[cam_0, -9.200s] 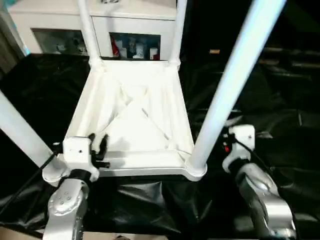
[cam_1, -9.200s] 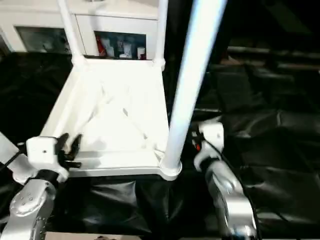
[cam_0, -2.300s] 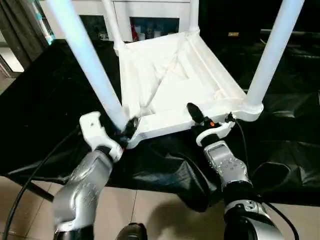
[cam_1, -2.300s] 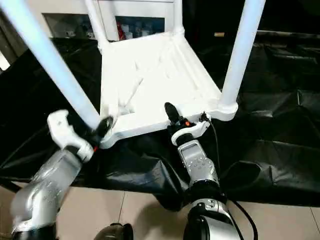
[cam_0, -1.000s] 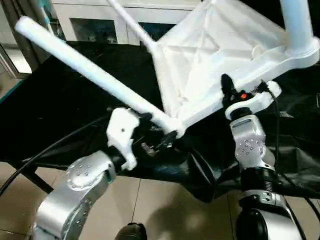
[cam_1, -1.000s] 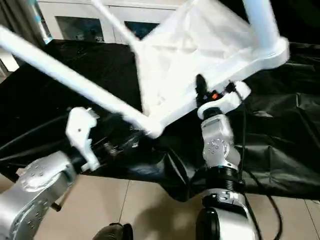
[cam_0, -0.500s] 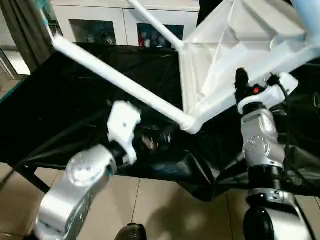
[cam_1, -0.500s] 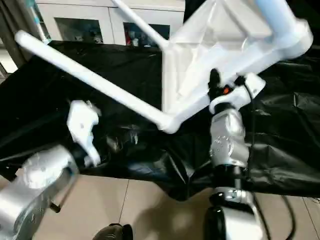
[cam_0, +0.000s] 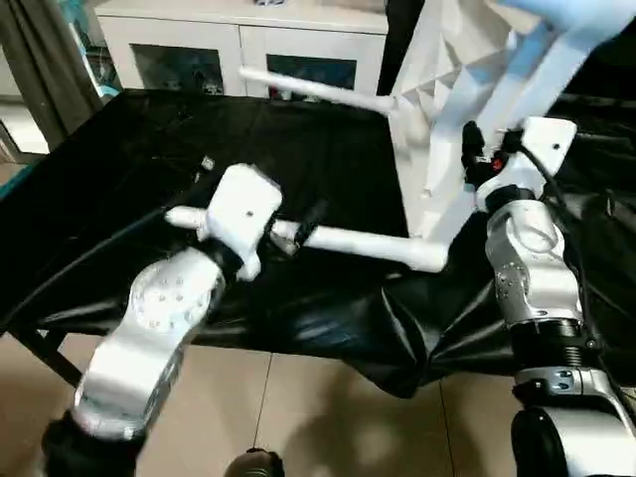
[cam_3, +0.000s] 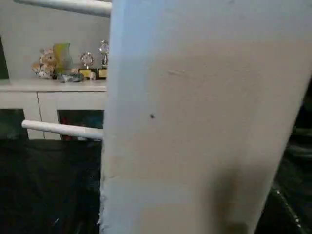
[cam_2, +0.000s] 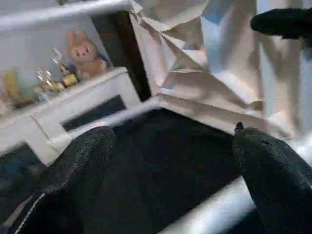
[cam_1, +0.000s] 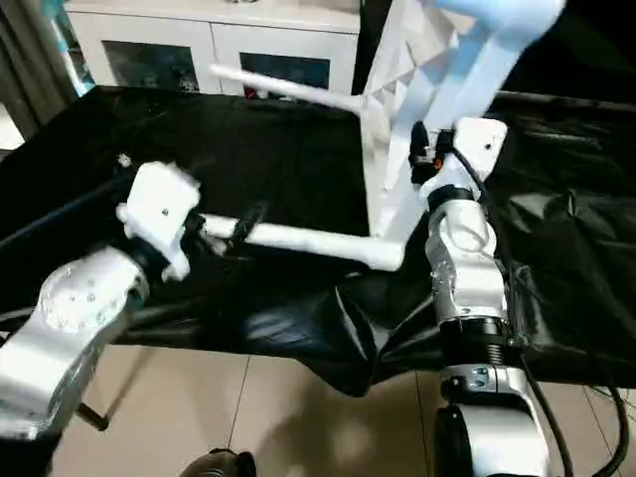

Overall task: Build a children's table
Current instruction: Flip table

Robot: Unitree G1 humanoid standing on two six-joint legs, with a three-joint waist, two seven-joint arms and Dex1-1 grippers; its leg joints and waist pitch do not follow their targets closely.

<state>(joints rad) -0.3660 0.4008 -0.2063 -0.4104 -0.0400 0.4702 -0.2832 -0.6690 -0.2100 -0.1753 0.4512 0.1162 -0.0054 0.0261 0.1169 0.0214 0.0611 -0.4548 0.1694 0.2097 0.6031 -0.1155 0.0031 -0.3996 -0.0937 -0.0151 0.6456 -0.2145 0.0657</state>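
Observation:
The children's table is tipped on its side. Its white tabletop point(cam_0: 447, 89) stands nearly upright on one edge on the black sheet, ribbed underside facing left. The near leg point(cam_0: 368, 243) runs level to the left, a far leg point(cam_0: 308, 89) does the same behind it, and another leg point(cam_0: 576, 15) crosses the top right. My left gripper point(cam_0: 298, 227) is open, its black fingers point(cam_2: 73, 180) standing wide above the near leg. My right gripper point(cam_0: 475, 159) is shut on the tabletop's near rim, which fills the right wrist view point(cam_3: 204, 122).
A black sheet point(cam_0: 149, 149) covers the work table, whose front edge runs just below my arms above a tiled floor point(cam_0: 318, 417). A white cabinet point(cam_0: 199, 50) with glass-fronted shelves stands behind. A dark curtain point(cam_0: 40, 60) hangs at the far left.
The tabletop has swung from a steep tilt to nearly upright, and the near leg has dropped to level. My left gripper has come up above that leg. My right gripper has kept its hold.

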